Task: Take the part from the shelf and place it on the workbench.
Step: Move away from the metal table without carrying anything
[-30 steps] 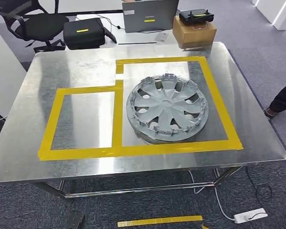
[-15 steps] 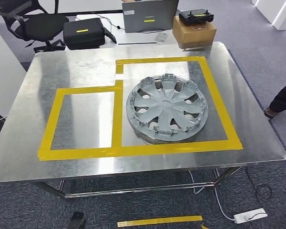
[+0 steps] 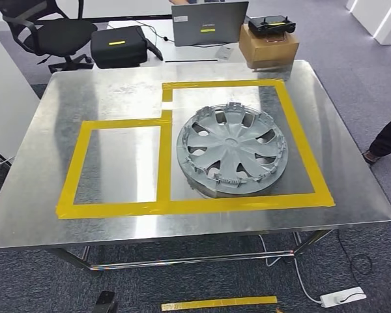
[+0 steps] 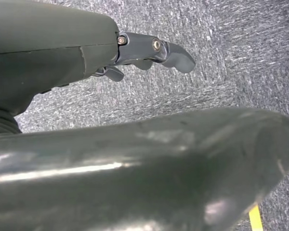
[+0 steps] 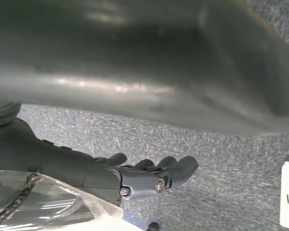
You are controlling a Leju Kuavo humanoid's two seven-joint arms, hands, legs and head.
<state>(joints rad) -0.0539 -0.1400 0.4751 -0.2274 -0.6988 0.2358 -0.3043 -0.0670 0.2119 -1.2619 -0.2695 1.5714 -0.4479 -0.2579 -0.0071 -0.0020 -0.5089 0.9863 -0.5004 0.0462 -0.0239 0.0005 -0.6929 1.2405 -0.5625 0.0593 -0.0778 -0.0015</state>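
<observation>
1. A grey plastic wheel cover (image 3: 232, 147) lay flat, spokes up, right of centre in the head view, on a shiny metal workbench (image 3: 110, 91).
2. It sat inside the right-hand, larger box of a yellow tape outline (image 3: 166, 163), its lower edge near the bottom strip of tape but apart from it.
3. The left hand (image 4: 150, 50) hung over grey carpet in the upper middle of the left wrist view, fingers extended and loosely apart, holding nothing.
4. The right hand (image 5: 154, 175) hung likewise in the lower middle of the right wrist view, fingers lying side by side and slightly curled, gripping nothing.
5. The cover looked light and fairly stiff, with a thin rim and small clips around its edge that could likely snap under pressure.
6. The smooth face would probably be slippery; a hold on opposite sides of the rim, or through the openings between spokes, seemed safest.
7. At the top of the head view stood a laptop (image 3: 209, 23), a black case (image 3: 118, 45) and a cardboard box (image 3: 268, 47).
</observation>
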